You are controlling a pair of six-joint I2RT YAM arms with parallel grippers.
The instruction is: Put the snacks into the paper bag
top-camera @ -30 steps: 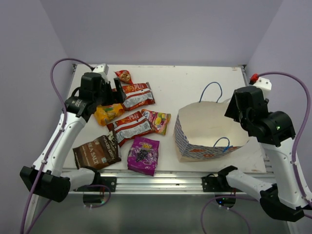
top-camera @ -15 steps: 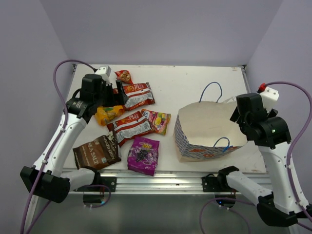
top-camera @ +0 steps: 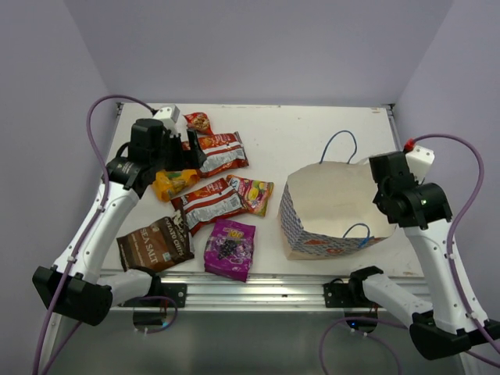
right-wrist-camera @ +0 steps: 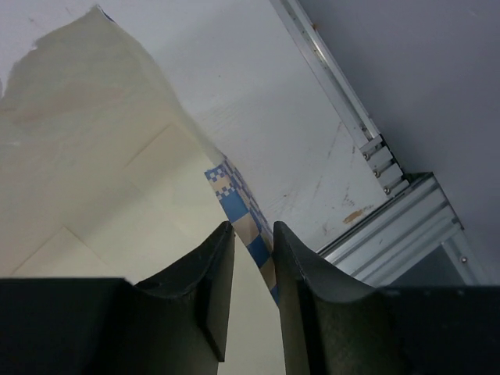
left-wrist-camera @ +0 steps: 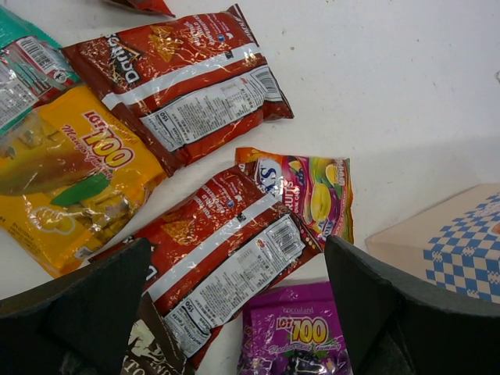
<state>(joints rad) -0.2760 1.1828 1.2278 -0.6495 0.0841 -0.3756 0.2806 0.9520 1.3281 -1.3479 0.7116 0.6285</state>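
The snacks lie at the left of the table: two red-and-silver chip bags, an orange-yellow packet, a multicoloured one, the brown Sea Salt bag, a purple packet and a small red one. My left gripper hangs open above them, holding nothing. The paper bag lies at the right with its mouth open. My right gripper straddles its right rim, jaws narrow, with a gap still beside the paper.
The bag's blue cord handles stick out at its back and front. A teal packet shows at the left wrist view's top left. The table's aluminium edge rail runs close to the right of the bag.
My right arm has shifted and lowered onto the bag's right rim, and its jaws have narrowed round the paper. The left arm and the snacks have stayed put.
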